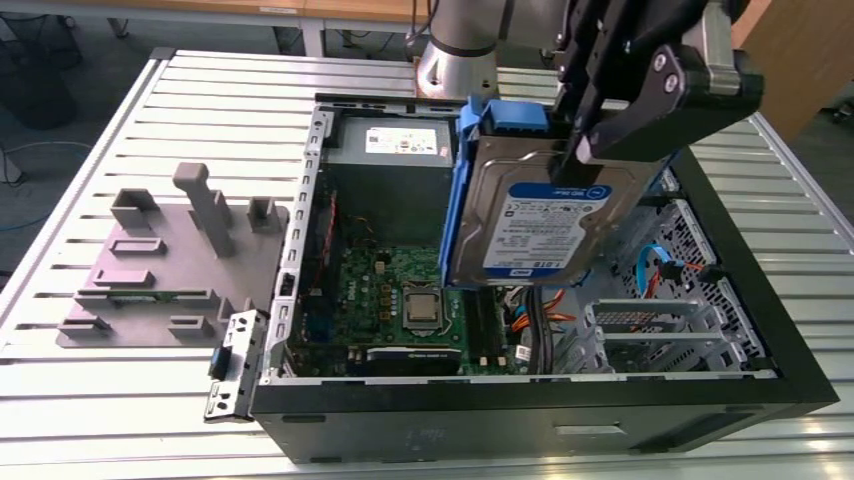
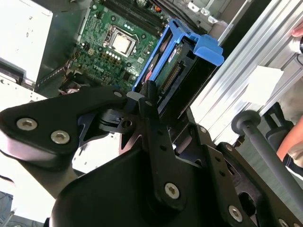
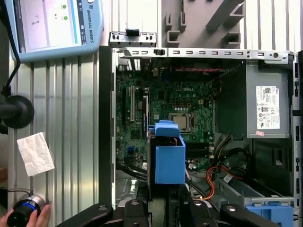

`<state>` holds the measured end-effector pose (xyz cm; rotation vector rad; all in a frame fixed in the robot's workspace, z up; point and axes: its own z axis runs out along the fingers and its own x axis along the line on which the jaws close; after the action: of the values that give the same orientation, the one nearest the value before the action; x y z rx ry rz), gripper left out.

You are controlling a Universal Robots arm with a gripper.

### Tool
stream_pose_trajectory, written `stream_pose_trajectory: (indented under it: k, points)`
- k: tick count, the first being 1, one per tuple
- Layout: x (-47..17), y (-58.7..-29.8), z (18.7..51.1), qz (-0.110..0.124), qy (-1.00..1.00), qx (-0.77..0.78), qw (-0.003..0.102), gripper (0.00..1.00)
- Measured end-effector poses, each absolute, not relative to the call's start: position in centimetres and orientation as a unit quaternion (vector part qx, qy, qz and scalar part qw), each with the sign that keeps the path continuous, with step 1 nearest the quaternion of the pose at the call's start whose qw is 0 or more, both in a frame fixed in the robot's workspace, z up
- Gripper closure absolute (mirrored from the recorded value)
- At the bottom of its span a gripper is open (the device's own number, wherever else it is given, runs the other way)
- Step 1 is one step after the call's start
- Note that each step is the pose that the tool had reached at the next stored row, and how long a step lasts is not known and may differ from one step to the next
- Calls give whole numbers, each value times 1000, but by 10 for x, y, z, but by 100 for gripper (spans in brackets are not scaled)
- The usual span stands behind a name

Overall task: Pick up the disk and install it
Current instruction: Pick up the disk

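While the arm [image 1: 461,30] reaches in from twelve o'clock in the exterior view, its gripper [image 1: 583,165] points down over the open computer case [image 1: 534,425]. The fingers are pressed onto the disk [image 1: 534,225], pinching it by its upper end!

The disk hangs almost upright, slightly tilted, label facing the exterior camera and a blue side rail [image 1: 467,170] running down its edge. Its lower end hovers over the motherboard [image 1: 380,275], with the processor [image 1: 422,310] just at its seven o'clock.

The case lies on its side on a ribbed metal bench [image 1: 94,400]. The grey power supply [image 1: 394,145] is at the case's twelve o'clock end, and a grey fixture block [image 1: 154,270] sits on the bench at the case's nine o'clock.

In the first wrist view the disk [image 3: 169,158] juts straight out from the gripper over the board. A pendant screen [image 3: 52,28] and a scrap of white paper [image 3: 34,153] lie on the bench beside the case.
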<state>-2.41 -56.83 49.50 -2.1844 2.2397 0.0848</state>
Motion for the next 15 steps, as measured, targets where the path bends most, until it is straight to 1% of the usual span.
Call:
stream_pose_trajectory:
  k: [15]
  points:
    - [17, -568, 494, 28, 716, -698, 5, 65]
